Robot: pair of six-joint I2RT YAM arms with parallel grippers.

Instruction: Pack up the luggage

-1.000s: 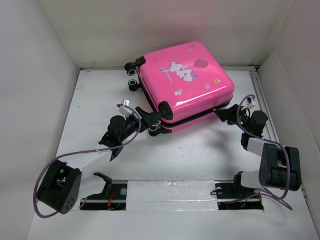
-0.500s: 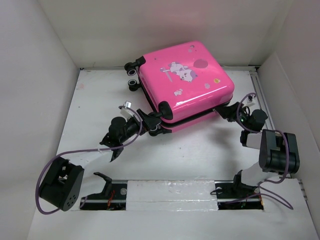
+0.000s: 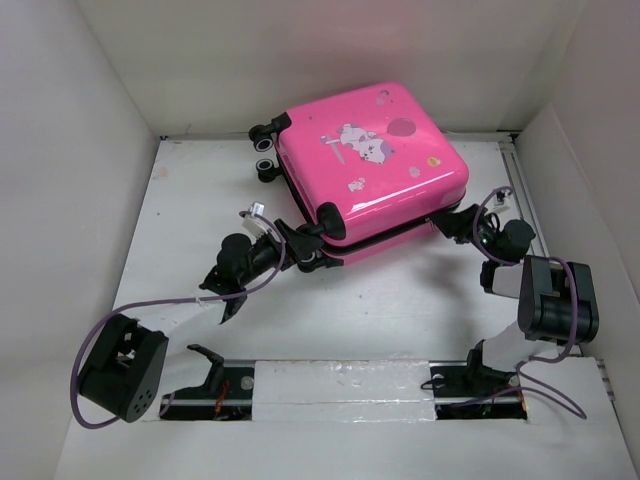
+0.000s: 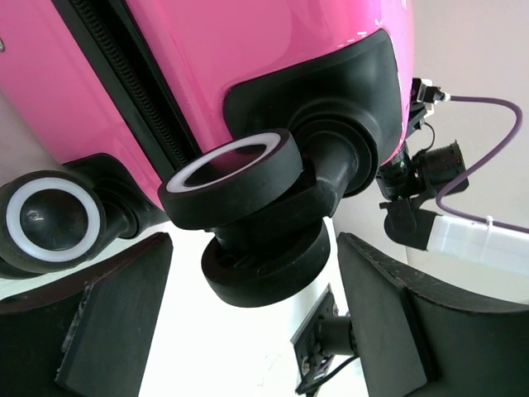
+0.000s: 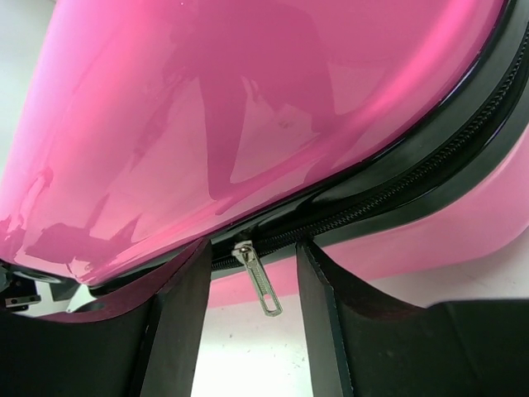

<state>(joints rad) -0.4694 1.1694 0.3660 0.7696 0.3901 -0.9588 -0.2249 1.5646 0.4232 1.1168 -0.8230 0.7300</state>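
The luggage is a glossy pink hard-shell suitcase with a cartoon print, lying flat and closed at the back of the white table. At its near left corner my left gripper is open. In the left wrist view a black caster wheel sits between the left gripper's fingers without touching them. My right gripper is at the case's near right edge. In the right wrist view it stands open around the silver zipper pull, which hangs free from the black zipper.
White walls close the table in on the left, back and right. Two more black wheels stick out at the case's far left corner. Purple cables loop from both arms. The arm bases and a rail run along the near edge.
The right arm has shifted slightly, its gripper staying at the suitcase's zipper edge. The left gripper has narrowed slightly around the wheel. The suitcase has not moved.
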